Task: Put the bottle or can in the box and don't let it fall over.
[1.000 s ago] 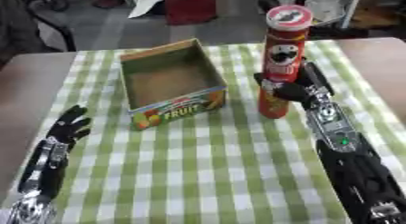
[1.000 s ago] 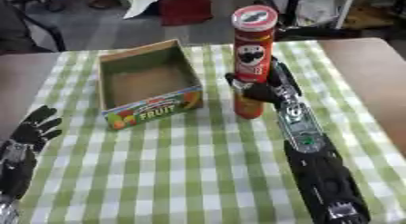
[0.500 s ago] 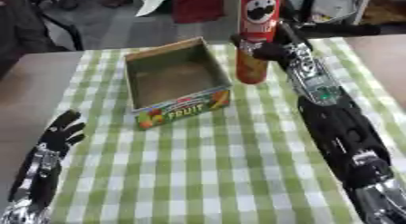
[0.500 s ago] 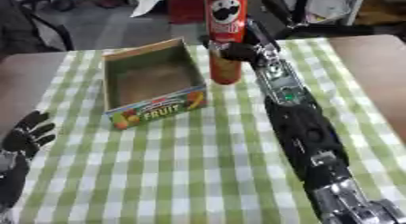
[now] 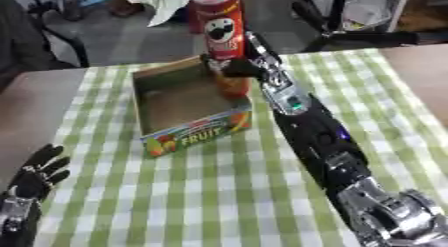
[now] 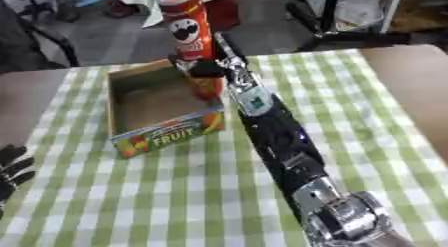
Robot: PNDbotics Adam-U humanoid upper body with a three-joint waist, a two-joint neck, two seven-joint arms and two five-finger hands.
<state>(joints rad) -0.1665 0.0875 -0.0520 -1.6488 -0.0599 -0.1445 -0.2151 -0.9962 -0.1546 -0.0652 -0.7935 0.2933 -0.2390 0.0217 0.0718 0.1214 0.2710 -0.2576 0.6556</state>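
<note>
A tall red chips can (image 5: 221,37) with a red lid stands upright, its lower end just above or inside the right rear part of the cardboard box (image 5: 188,135) marked FRUIT. My right hand (image 5: 245,67) is shut on the can's lower half, the arm stretching up from the lower right. The box is open on top and lies askew on the green checked cloth (image 5: 219,191). My left hand (image 5: 35,173) hovers open at the lower left, fingers up, away from the box.
The bare tabletop (image 5: 35,106) shows left of the cloth and at the far right. Beyond the table's far edge are chair legs, black stands (image 5: 350,36) and white cloth on the floor.
My right hand has carried the can left and over the box's right rear corner. The camera has also shifted, so the whole table sits differently in view.
</note>
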